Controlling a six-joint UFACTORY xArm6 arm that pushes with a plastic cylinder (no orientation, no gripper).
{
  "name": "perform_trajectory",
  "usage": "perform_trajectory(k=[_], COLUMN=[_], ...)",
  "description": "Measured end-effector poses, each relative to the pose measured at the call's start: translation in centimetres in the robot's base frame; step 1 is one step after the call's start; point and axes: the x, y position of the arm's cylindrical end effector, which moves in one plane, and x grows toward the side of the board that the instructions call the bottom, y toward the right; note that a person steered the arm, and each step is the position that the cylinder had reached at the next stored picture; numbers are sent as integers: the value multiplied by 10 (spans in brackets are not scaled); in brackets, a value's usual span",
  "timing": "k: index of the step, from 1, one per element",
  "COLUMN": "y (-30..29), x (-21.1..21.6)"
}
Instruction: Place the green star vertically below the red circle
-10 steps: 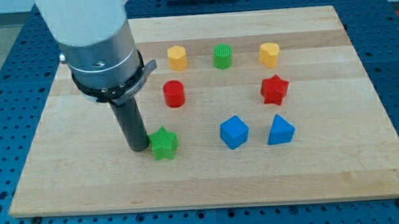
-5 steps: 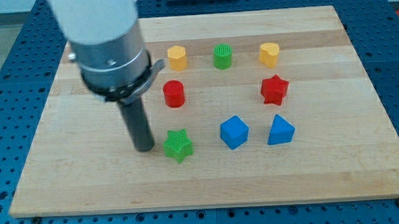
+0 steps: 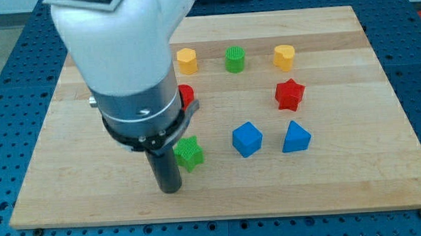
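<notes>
Green star (image 3: pixel 191 154): ribbed top, bright green, partly covered on its left by the arm, lying on the wooden board (image 3: pixel 355 168) left of the blue cube (image 3: pixel 247 139). Red circle (image 3: pixel 187 95) just above it, mostly hidden behind the arm's grey collar, only a right sliver showing. My tip (image 3: pixel 170 189) down at the star's lower left, perhaps touching its edge, hard to tell. No fingers here, only a bare rod, gripping nothing.
</notes>
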Motion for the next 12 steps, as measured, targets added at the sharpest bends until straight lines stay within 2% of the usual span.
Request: perform_trajectory(k=[1, 2, 3, 4, 6, 9, 12], y=[13, 58, 62, 49, 36, 70, 60], x=[15, 10, 5, -25, -25, -43, 15])
